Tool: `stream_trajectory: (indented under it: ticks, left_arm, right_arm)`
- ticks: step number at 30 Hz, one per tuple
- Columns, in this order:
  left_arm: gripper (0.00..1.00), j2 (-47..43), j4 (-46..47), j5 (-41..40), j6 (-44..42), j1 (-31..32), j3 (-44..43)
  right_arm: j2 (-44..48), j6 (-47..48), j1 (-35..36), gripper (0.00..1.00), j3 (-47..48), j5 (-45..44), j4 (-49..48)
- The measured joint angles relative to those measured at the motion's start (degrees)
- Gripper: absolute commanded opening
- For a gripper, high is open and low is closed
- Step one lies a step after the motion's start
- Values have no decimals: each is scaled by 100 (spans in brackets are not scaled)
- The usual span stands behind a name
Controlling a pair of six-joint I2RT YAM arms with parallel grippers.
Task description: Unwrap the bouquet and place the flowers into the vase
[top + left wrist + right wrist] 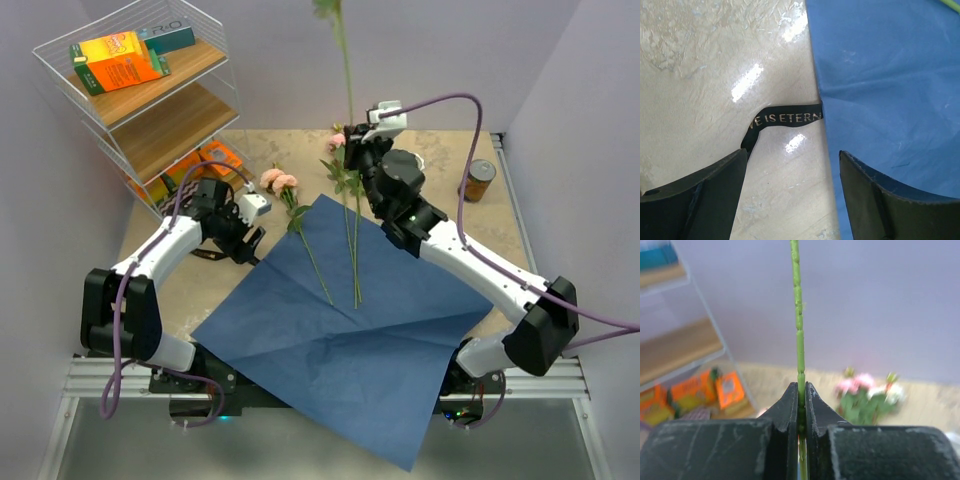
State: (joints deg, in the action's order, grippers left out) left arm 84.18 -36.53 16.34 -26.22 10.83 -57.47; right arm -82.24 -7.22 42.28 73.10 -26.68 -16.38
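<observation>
Blue paper (360, 340) is spread flat and unfolded across the middle of the worktop (440, 150), one corner hanging over the near edge. Three long-stemmed flowers (320, 265) are laid on it, stems pointing toward the arms; the pink heads (278, 180) of one rest on the bare worktop just beyond the paper's far edge.

One thin green stem (346, 70) is held upright by the right pincer (353, 135), raised above the far side of the paper, its top reaching the upper edge of the overhead view. In the right wrist view the stem (799, 315) is seen clamped between the fingers of the right pincer (801, 390), which are closed tightly against it. Behind it a blurred cluster of pink and white blooms (865, 390) is seen near the back wall; whether they stand in the vase cannot be told, and the vase itself cannot be made out.

The left pincer (245, 245) is held low over the paper's left edge with its jaws spread wide and nothing between them. Below it a black ribbon (785, 120) with gold lettering lies on the worktop, one end disappearing under the paper.

A wire shelf (140, 100) with boxes stands at the far left and a brown jar (480, 180) at the far right.
</observation>
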Motion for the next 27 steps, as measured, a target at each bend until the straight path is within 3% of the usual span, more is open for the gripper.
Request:
stream_trajectory:
  ticks: [6, 14, 27]
  left_arm:
    - [79, -31, -94, 201, -118, -13, -7]
    - [79, -31, -131, 389, -295, -136, -7]
    - [79, 59, -249, 605, -522, -308, -203]
  right_arm:
    - [76, 1644, -345, 0, 103, -435, -1930]
    - [-87, 2800, -1016, 0, 105, -815, -3742]
    - [-780, 3060, -1561, 0, -177, -828, -4680]
